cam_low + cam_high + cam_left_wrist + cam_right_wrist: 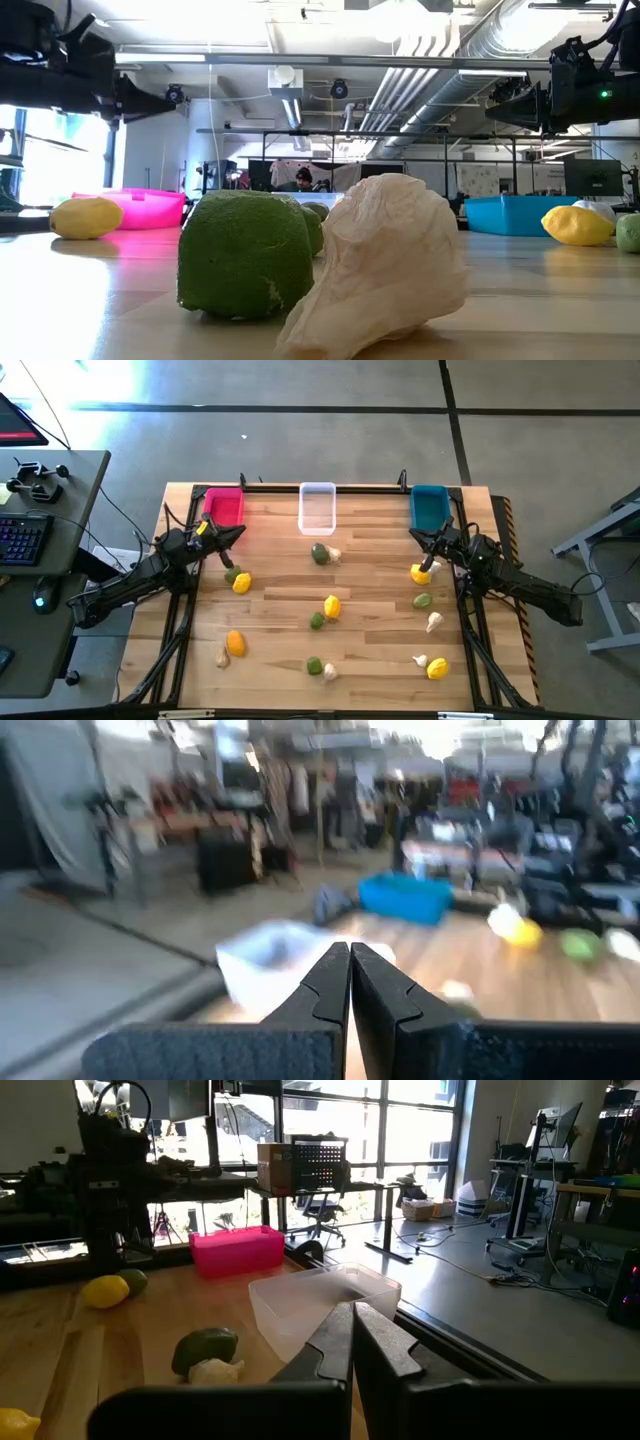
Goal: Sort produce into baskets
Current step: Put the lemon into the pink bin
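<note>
Closest to the low camera, a green fruit [243, 257] touches a whitish garlic bulb [380, 268] on the wooden table [380, 620], at the edge farthest from the clear basket [317, 508]. More yellow, orange, green and whitish pieces lie scattered between them and that basket. Left of the clear basket stands the pink basket [224, 506], right of it the teal basket [429, 506]. Near the pink basket, the left gripper [236, 533] is closed and empty; near the teal one, the right gripper [418, 539] is also closed, holding nothing.

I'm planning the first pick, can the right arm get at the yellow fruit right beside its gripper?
Probably yes. The right gripper hangs shut just next to the yellow fruit, with only a whitish bulb alongside it. It must open first.
</note>
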